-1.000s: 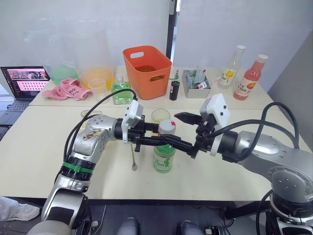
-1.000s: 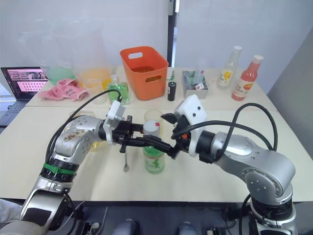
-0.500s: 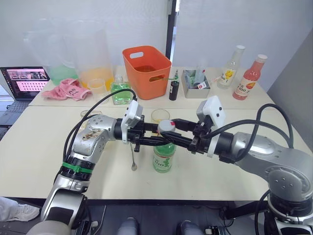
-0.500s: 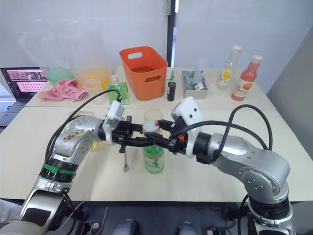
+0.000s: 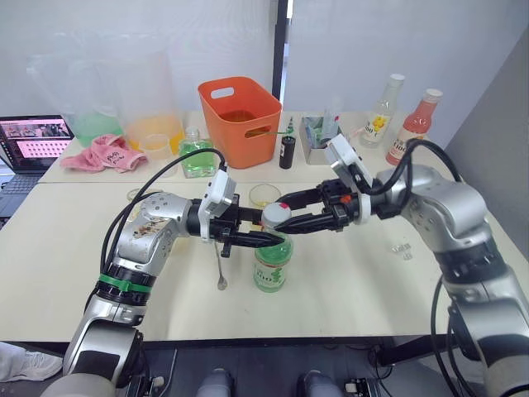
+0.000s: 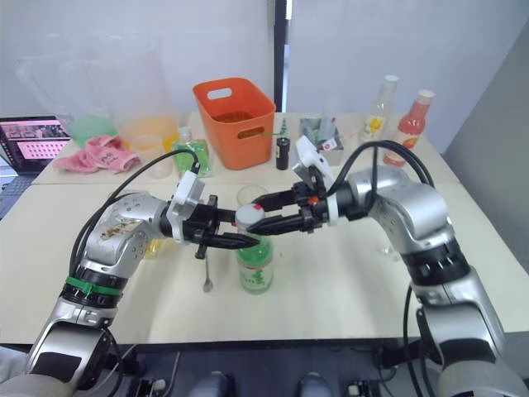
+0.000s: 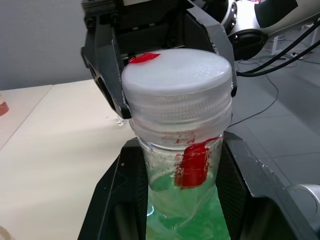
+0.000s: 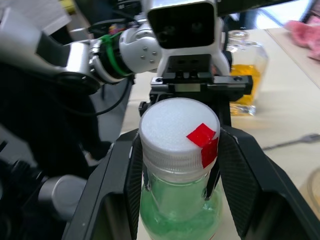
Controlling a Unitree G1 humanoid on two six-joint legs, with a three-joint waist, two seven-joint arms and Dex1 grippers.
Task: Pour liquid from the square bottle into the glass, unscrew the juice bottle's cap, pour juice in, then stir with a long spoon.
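The juice bottle (image 5: 271, 266), green with a white cap (image 5: 275, 215) marked by red tape, stands upright on the table near the front. My left gripper (image 5: 266, 239) is shut on its neck just under the cap. From the opposite side, my right gripper (image 5: 282, 217) is shut on the cap, one finger on each side. Just behind the bottle is the glass (image 5: 264, 195), holding a little yellowish liquid. The long spoon (image 5: 221, 266) lies flat left of the bottle. Behind my left arm stands the square bottle (image 8: 245, 95) of amber liquid, mostly hidden in the eye views.
An orange basket (image 5: 240, 116), a green bottle (image 5: 197, 154), a black canister (image 5: 286, 153) and a grey tray (image 5: 318, 132) line the back. Two tall bottles (image 5: 411, 124) stand at the back right, a pink cloth (image 5: 103, 153) and laptop (image 5: 33, 141) back left.
My right gripper, open and around the cap a second ago, has turned and shut on it. The left gripper keeps its hold. The camera view has shifted.
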